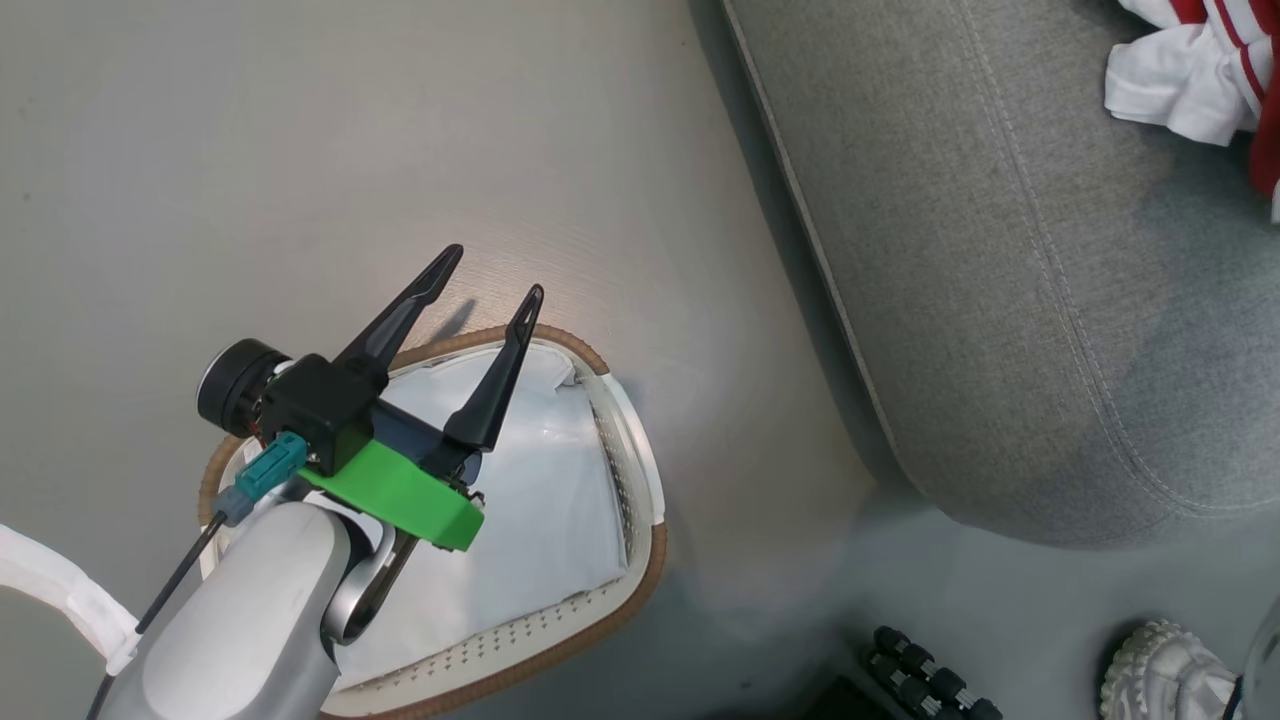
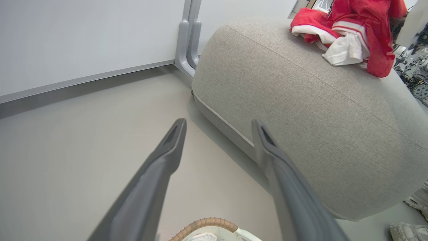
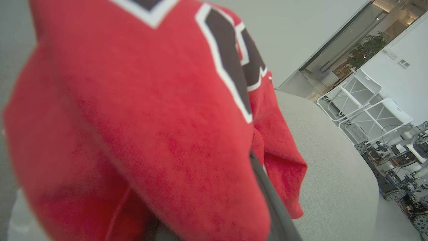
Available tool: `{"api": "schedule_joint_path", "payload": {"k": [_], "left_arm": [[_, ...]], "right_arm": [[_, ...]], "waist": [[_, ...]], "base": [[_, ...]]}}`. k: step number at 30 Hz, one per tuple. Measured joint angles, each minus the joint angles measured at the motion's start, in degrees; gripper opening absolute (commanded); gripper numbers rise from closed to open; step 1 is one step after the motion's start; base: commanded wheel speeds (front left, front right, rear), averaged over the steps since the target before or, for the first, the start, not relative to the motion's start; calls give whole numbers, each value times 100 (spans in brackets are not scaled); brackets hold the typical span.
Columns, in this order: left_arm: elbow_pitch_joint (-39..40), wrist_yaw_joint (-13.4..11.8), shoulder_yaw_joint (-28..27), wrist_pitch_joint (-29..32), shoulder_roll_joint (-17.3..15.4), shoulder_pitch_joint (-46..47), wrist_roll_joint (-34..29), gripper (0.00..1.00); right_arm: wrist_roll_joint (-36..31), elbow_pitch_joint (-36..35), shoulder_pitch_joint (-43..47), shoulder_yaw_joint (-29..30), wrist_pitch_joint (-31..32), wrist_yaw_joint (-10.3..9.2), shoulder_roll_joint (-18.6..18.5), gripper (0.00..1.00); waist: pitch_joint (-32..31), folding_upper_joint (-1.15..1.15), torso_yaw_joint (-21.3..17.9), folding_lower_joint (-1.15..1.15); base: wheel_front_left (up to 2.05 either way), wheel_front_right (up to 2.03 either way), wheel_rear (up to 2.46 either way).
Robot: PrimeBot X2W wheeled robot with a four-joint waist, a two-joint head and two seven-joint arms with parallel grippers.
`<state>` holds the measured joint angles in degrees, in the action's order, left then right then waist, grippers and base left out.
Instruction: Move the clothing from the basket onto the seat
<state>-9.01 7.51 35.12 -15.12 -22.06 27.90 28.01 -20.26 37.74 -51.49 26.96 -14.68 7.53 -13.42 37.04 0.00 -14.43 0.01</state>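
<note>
The red clothing (image 2: 364, 30) is on the far end of the grey seat (image 2: 301, 110), all bunched up. White bits poke out at the front of the pile. One red piece stands tall, with its long side going up and down, and its low end comes down to the seat. From the head, the pile sits in the top right corner, red and white together (image 1: 1180, 90).

Close up, a red jersey (image 3: 150, 117) hangs over the right gripper (image 3: 220, 160). It drapes from the top of that view down to the bottom. It has black numbers with white edges near the top. Only parts of them show, so I cannot read them. One dark finger (image 3: 272, 207) peeks out from under the cloth. The cloth hides the other one, so I cannot tell if this gripper is holding on or letting go.

The left gripper (image 1: 495, 272) hangs above the basket (image 1: 655, 560). Its two fingers are spread wide with nothing between them. They point away from the robot, toward the floor (image 1: 300, 150) past the rim.

The basket stands on the floor beside the seat, not touching it. A white sheet (image 1: 540, 500) lies inside.
</note>
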Motion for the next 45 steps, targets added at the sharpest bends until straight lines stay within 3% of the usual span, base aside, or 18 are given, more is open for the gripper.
{"api": "schedule_joint_path", "payload": {"k": [9, 16, 26, 32, 39, 45], "left_arm": [[-127, 0, -133, 0, 220, -191, -10, 100], [-328, 0, -463, 0, 466, -549, -27, 100], [-611, 0, -1819, 0, 880, -1326, -557, 100], [-811, 0, -2887, 0, 1134, -1528, -1001, 100], [-1091, 0, -3685, 0, 1425, -1651, -1313, 100], [-1222, 0, -3874, 0, 1588, -1919, -1547, 100]], "right_arm": [[337, -804, 1036, -78, -31, 1, 441, 100], [700, -1239, 2009, -466, -31, 0, 511, 100], [1504, -1864, 2652, -1779, -32, 0, 803, 100], [1795, -1961, 2776, -2509, -31, 0, 973, 100], [2026, -1911, 2898, -2796, -31, 0, 1071, 100], [2386, -1824, 3162, -2973, -31, 0, 1059, 100]], "waist": [[-367, 0, 16, 0], [-917, 0, -46, 0], [-1698, 0, 46, -1], [-1974, 0, 371, -1], [-2246, 0, 812, -1], [-2545, 0, 1072, -1]], "base": [[0, 0, 0], [0, 0, 0], [0, 0, 0], [0, 0, 0], [0, 0, 0], [0, 0, 0]]}}
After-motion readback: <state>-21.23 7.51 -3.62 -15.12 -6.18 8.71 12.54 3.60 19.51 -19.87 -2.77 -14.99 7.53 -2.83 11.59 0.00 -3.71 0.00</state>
